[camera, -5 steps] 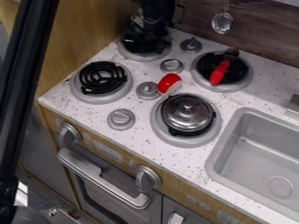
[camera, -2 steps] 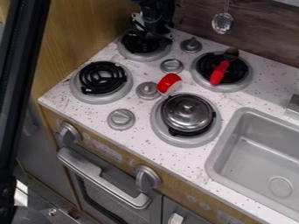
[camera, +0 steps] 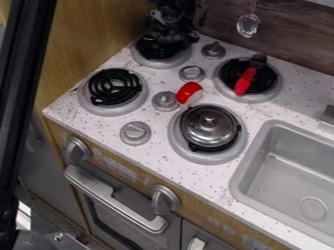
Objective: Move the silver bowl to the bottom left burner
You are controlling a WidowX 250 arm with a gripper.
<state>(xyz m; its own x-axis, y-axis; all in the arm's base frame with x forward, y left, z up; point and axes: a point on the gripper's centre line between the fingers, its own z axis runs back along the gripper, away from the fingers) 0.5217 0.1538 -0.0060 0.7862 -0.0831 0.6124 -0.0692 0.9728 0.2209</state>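
Note:
My black gripper (camera: 168, 40) hangs from the top edge, over the back left burner (camera: 158, 62); how its fingers stand is hard to make out against the dark coil. The silver bowl (camera: 209, 126), round and shiny with a small knob-like centre, sits on the front right burner (camera: 185, 152), well below and to the right of the gripper. At the front left, the bottom left burner (camera: 114, 88) shows its bare black coil.
A red and white object (camera: 189, 93) lies between the knobs and the bowl. A red-handled utensil (camera: 246, 80) rests on the back right burner. The grey sink (camera: 293, 171) is at the right. Knobs stand between the burners; a crystal-like ladle (camera: 248, 25) hangs behind.
The gripper has shifted slightly over the back left burner and its angle looks a little different. The bowl and other objects have stayed put.

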